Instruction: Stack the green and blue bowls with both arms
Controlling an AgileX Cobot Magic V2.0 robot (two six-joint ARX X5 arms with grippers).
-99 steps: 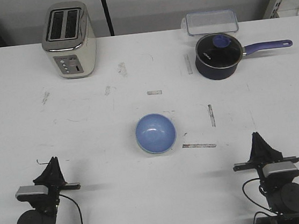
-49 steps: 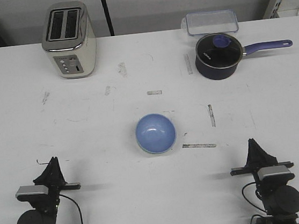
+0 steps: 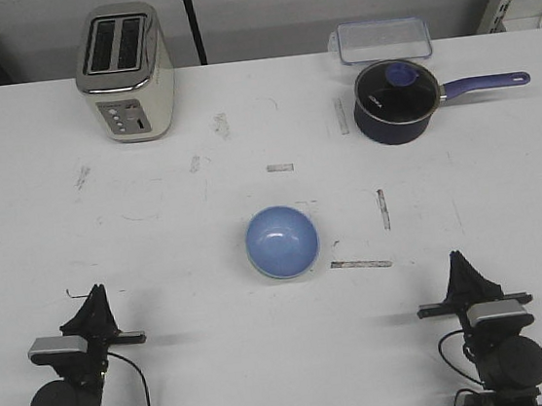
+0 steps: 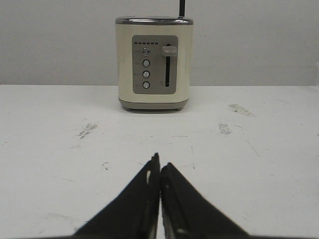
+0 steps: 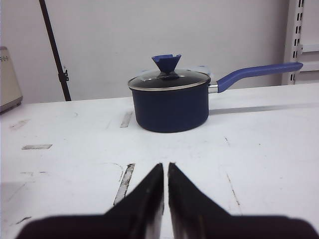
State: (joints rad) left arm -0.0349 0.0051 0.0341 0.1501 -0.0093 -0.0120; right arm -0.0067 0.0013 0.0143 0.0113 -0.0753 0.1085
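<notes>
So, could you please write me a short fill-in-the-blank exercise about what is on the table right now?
1. The bowl in the middle of the table is ____ in colour.
2. The saucepan has a glass lid and a long ____ handle.
3. The left gripper points at the cream ____.
4. Both the left gripper and the right gripper have their jaws ____.

Missing words: blue; purple; toaster; shut

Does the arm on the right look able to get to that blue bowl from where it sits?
Probably yes. The blue bowl sits in the open mid-table, and only bare table lies between it and the right tool, which is shut and empty.
</notes>
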